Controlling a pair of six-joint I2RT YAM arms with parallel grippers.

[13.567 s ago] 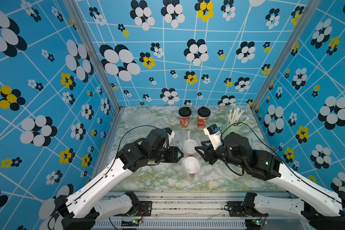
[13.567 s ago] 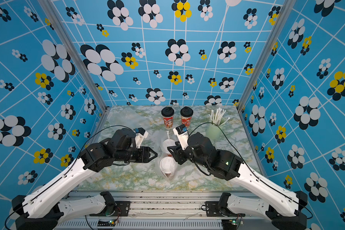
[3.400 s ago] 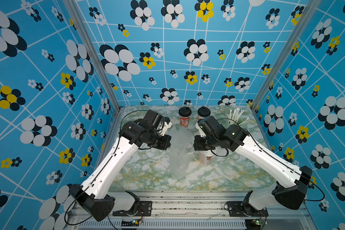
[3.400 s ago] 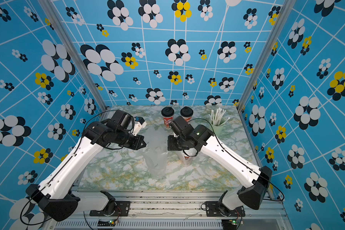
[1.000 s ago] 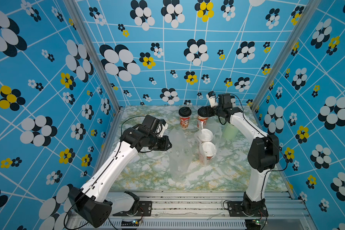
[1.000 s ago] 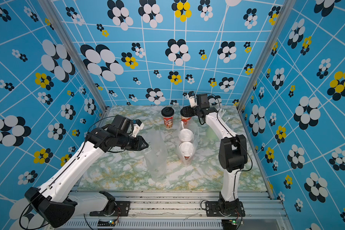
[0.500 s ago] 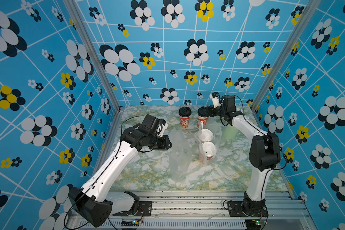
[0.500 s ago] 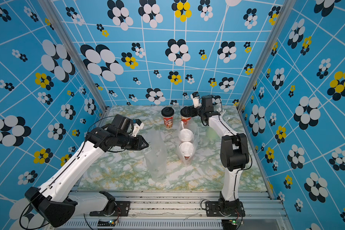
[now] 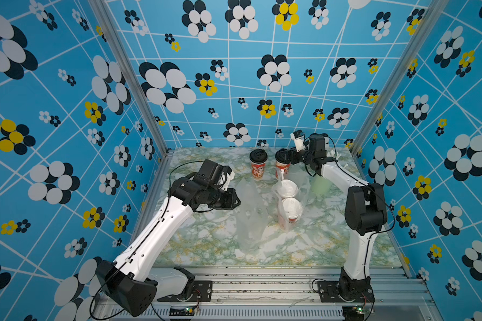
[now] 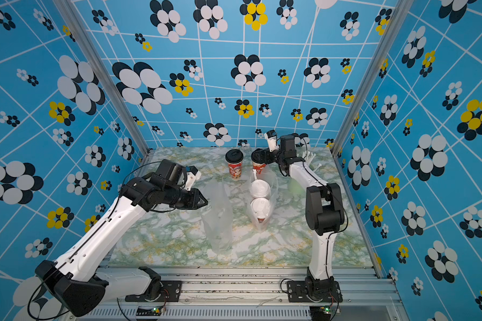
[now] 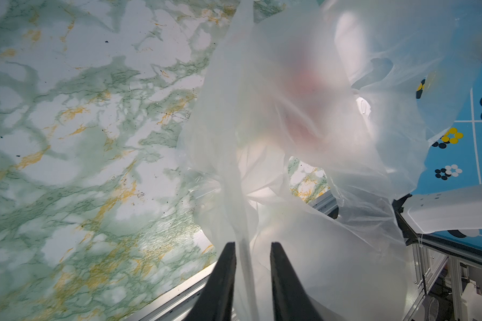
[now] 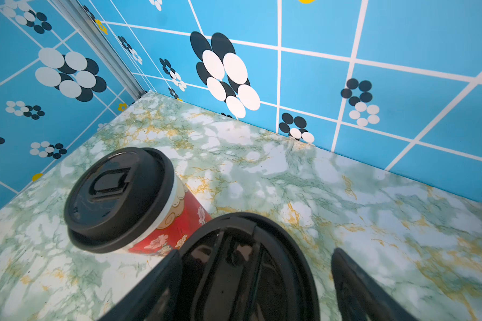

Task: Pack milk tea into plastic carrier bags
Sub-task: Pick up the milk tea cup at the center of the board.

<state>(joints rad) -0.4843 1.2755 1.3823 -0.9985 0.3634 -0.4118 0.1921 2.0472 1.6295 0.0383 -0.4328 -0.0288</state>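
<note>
The pale green straw cup (image 9: 321, 185) is standing near the surface's (image 9: 206, 241) back right corner, partly hidden behind the right arm. At the back edge the right gripper (image 12: 256, 251) is straddling one black-lidded cup (image 9: 283, 168) with wide jaws, its twin (image 9: 258, 165) just beside. Mid-surface, one bag (image 9: 305, 178) is holding both white-lidded cups (image 9: 287, 188). The left gripper (image 11: 253, 244), jaws narrow, is flanking the empty bag's (image 9: 249, 211) handle; whether it is pinching, I cannot tell.
</note>
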